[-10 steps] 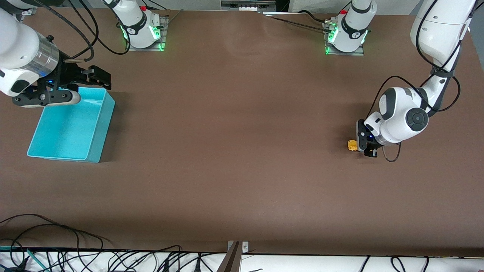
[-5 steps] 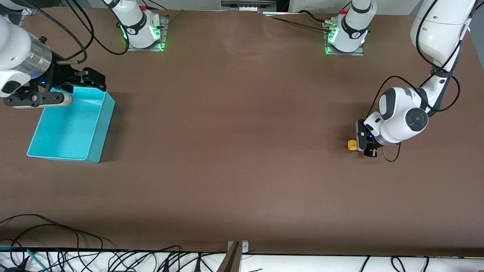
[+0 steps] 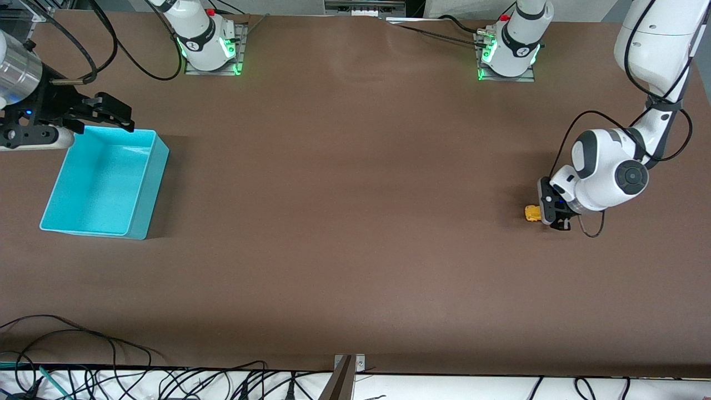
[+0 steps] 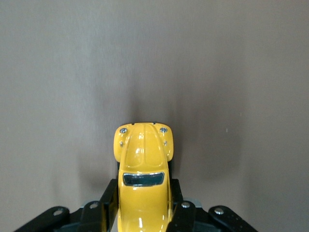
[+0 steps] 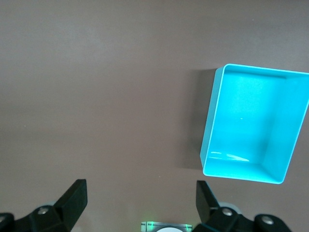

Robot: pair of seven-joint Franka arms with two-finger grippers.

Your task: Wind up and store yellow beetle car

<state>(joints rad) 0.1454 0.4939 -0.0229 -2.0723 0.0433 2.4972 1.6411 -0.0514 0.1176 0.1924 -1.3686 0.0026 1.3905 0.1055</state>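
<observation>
The left gripper (image 4: 143, 212) is gripping the car (image 3: 532, 213) on the table (image 3: 355, 222); pulling back straight should wind it. The right gripper (image 5: 140, 203) is moving away, fingers spread, high above the table.

Bare brown surface (image 3: 355, 222) stretches from the left tool (image 3: 551, 214), which grips the car (image 3: 532, 213), to the turquoise bin (image 3: 145, 183). The bin's mouth is uncovered; the right tool (image 3: 108, 111), fingers spread, is high above the table.
</observation>
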